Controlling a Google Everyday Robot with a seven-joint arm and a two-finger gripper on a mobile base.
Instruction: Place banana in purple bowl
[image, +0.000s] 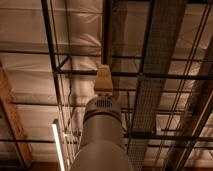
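The camera looks up at the ceiling. My grey arm (102, 135) rises from the bottom middle of the view. At its top end sits a beige piece that seems to be my gripper (103, 79), pointing up towards the ceiling beams. Nothing shows in it from this angle. The banana and the purple bowl are both out of view.
Dark metal trusses (135, 75) and a cable tray (155, 90) cross a pale ceiling overhead. A lit tube lamp (58, 147) hangs at the lower left, beside a wooden beam (12, 120).
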